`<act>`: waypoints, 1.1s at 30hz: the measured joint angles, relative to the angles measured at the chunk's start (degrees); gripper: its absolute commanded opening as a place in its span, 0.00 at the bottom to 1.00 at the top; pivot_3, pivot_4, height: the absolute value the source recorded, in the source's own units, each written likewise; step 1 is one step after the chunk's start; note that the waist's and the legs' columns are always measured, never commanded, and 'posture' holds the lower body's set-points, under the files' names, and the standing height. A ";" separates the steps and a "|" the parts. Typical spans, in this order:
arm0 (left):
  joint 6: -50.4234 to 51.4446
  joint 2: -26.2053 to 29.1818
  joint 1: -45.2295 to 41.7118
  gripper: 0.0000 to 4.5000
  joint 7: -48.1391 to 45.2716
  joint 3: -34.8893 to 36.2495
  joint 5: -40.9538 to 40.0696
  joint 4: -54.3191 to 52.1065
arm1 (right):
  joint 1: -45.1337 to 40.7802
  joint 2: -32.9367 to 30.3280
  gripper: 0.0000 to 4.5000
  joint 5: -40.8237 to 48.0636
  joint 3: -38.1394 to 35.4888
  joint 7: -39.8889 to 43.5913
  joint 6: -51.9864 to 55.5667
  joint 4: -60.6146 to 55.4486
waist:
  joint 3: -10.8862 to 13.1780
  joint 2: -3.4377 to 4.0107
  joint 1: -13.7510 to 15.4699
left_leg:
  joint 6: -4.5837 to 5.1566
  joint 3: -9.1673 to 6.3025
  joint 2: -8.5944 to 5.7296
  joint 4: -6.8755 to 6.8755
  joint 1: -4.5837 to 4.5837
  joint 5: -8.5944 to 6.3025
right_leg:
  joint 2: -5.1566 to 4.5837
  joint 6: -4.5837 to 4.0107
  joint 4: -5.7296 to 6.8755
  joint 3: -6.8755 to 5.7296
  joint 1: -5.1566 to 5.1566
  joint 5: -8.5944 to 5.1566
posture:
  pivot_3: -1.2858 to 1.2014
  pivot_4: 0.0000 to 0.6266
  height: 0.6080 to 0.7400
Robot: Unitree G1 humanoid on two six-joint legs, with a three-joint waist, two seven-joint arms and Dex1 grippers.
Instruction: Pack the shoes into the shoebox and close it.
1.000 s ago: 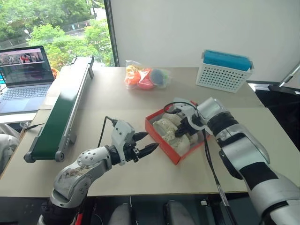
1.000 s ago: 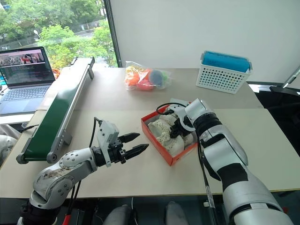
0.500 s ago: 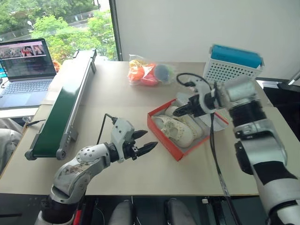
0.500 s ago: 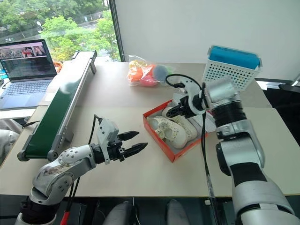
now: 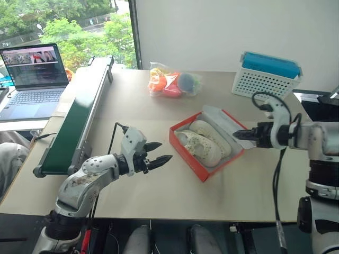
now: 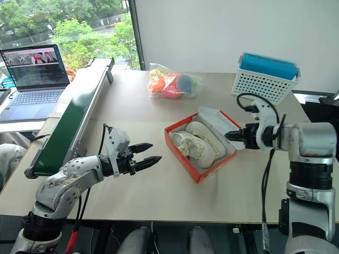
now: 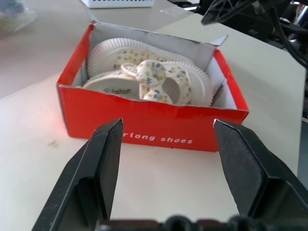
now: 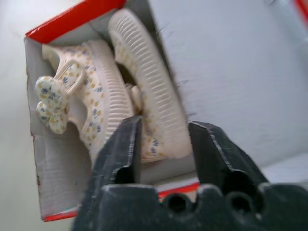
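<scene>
Head views: shoebox [image 5: 207,159] sits open mid-bench [image 5: 159,196], red-orange walls, pale inside, lid [image 5: 225,123] folded back flat on the far-right side. Both shoes [image 5: 204,144] lie inside it side by side, cream-white, filling most of the box. Left hand [image 5: 158,153] hovers well above the bench to the left of the box, near but not touching, fingers apart, empty, pointing at the box's near-left wall. Right hand [image 5: 239,134] hangs at the right of the box over the lid's edge, fingertips close to each other with a small gap, nothing in them; contact with the lid, cannot tell. Green conveyor [image 5: 74,119] runs along the left of the bench, laptop [image 5: 33,79] beyond it, bag of colourful toys [image 5: 175,83] at the back centre, white perforated basket [image 5: 266,78] with a blue top at the back right. Left wrist view: left hand's fingers [image 7: 101,168] stand wide apart, framing the box's red side wall with white lettering; shoes visible inside, one with a floral bow, one sole-side showing. Right wrist view: right hand's fingers [image 8: 120,149] narrowly apart, empty, above the box's end; shoes below, one on its side with ribbed sole showing.
</scene>
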 measured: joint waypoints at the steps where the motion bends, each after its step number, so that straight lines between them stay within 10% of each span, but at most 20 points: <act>1: -0.01 -0.04 -0.14 0.71 -0.14 -0.06 0.02 0.17 | 1.03 -0.99 0.11 0.03 0.09 -0.27 -0.28 -1.51 | 0.00 0.00 0.02 | 0.00 -0.03 0.01 0.02 0.03 0.00 | 0.02 0.00 0.00 -0.03 0.04 0.00 | 0.52 0.24 1.00; 33: 0.29 -1.39 0.54 0.71 1.52 -0.39 -0.03 -0.40 | 5.68 -14.27 0.01 -11.77 27.35 3.84 -28.42 2.19 | 0.00 0.00 0.16 | 0.01 0.02 -0.03 0.15 0.00 0.01 | 0.02 0.05 -0.01 0.01 0.04 0.01 | 0.52 0.24 1.00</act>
